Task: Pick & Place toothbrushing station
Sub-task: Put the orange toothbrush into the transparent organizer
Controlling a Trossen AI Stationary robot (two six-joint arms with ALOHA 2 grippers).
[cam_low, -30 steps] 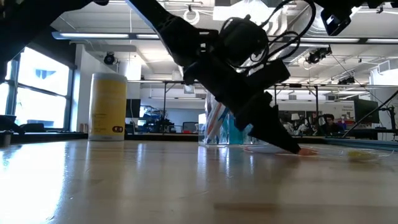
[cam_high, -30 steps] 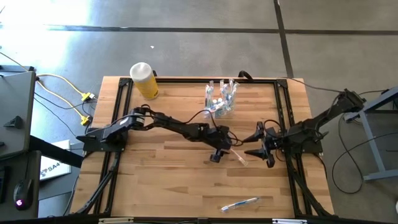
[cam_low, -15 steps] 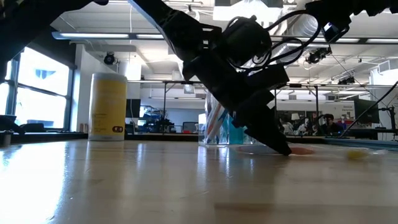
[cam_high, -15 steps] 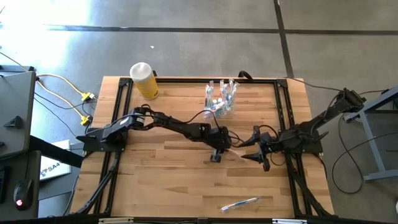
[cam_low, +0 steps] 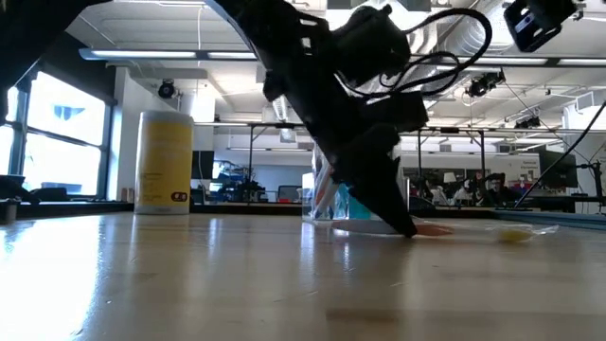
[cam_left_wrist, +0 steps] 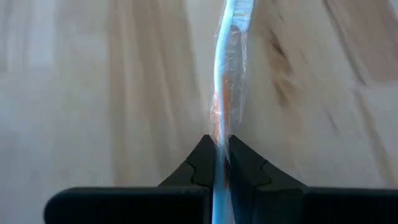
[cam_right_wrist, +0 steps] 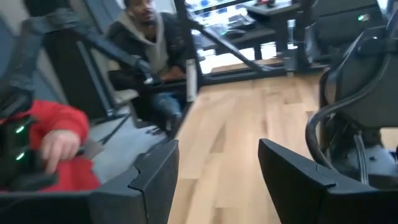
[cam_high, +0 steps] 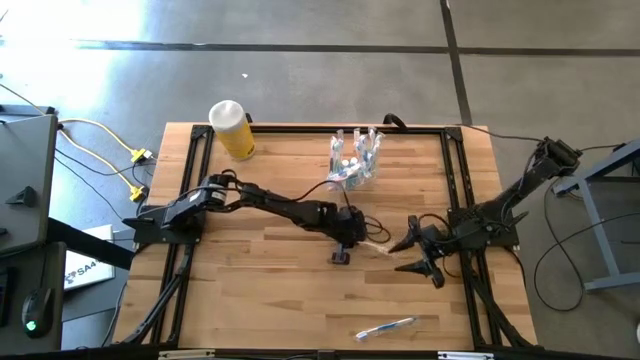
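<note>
A clear-wrapped, pink-tinted toothbrush (cam_high: 378,247) lies on the wood table at mid-right. My left gripper (cam_high: 357,243) slants down onto its left end, shut on it; the left wrist view shows the toothbrush (cam_left_wrist: 227,68) running forward from the fingers. My right gripper (cam_high: 415,258) stands open just right of the toothbrush, with nothing between its fingers. A clear cup (cam_high: 357,165) holding several toothbrushes stands at the far middle. Another wrapped toothbrush (cam_high: 386,327) lies near the front edge. My left gripper pinches the toothbrush near its left end (cam_left_wrist: 219,134) between its two fingers. The fingers slant down from the table's left, and the toothbrush runs on ahead of them. The rest of the toothbrush (cam_low: 445,228) lies flat on the table.
A yellow cylinder with a white top (cam_high: 231,128) stands at the far left corner. A black frame (cam_high: 300,128) runs around the tabletop. Beyond the table, the right wrist view shows a seated person (cam_right_wrist: 143,37) and a hand in a red sleeve (cam_right_wrist: 59,143).
My left gripper has shut on the toothbrush's end and drifted slightly toward the table's left, its tips still down at the tabletop. My right gripper has drawn back a little toward the near edge, still open.
</note>
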